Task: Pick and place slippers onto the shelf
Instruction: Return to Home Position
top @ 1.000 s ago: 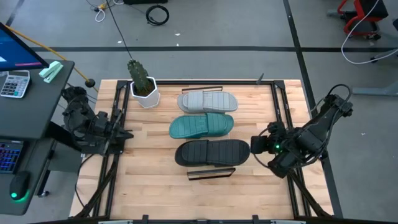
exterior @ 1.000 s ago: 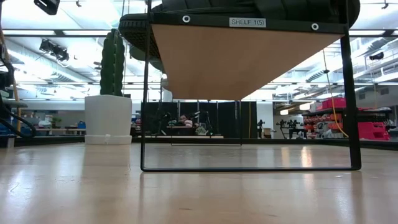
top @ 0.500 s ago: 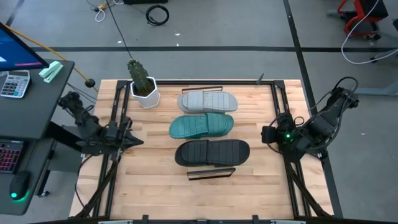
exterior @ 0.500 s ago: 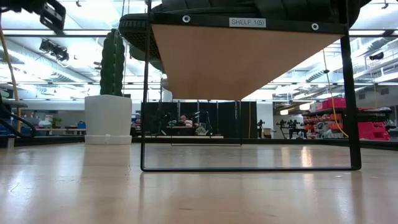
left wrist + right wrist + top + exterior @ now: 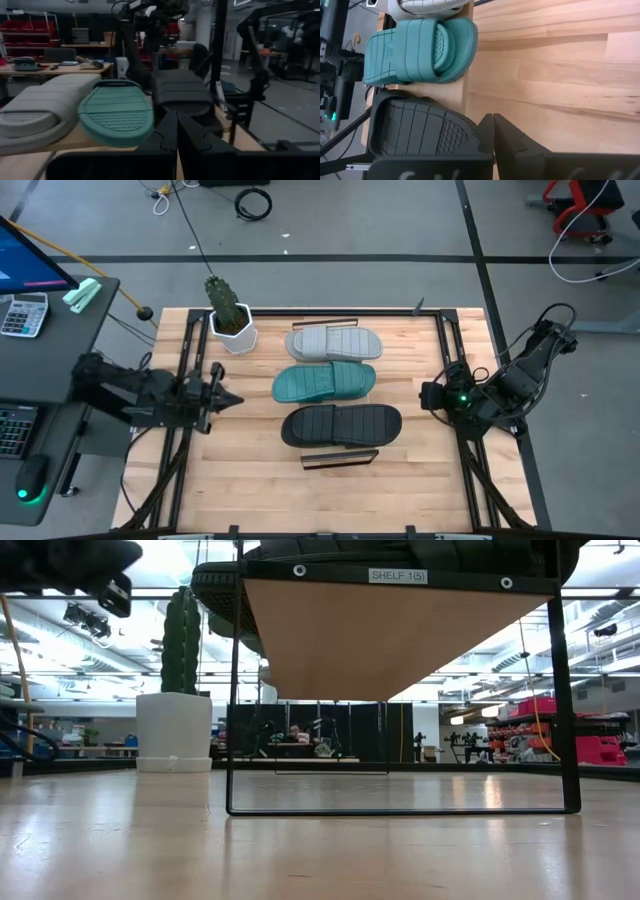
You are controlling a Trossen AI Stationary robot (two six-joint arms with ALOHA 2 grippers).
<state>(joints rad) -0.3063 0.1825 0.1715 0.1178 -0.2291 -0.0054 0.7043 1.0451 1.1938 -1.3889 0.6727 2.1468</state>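
Note:
Three slippers lie side by side on the shelf, soles down: light grey (image 5: 333, 342) farthest, teal (image 5: 325, 382) in the middle, black (image 5: 341, 424) nearest. The shelf shows its dark end rails (image 5: 340, 460) from above and its light-wood underside (image 5: 395, 640) in the low view. My left gripper (image 5: 228, 398) is shut and hovers left of the slippers, pointing at them; its wrist view shows the teal slipper (image 5: 115, 117) and the black slipper (image 5: 182, 95) ahead of the gripper (image 5: 176, 116). My right gripper (image 5: 425, 395) is shut and sits right of the black slipper (image 5: 420, 132), apart from it.
A cactus in a white pot (image 5: 230, 320) stands at the far left corner of the slatted tabletop, close to the grey slipper. Dark frame rails run along the table's left (image 5: 185, 380) and right (image 5: 450, 360) sides. Bare wood (image 5: 300, 500) lies toward the near edge.
My right gripper drew back from the black slipper's end toward the table's right edge, then stayed still. My left arm stretched out level and carried its gripper rightward toward the slippers. The slippers did not move.

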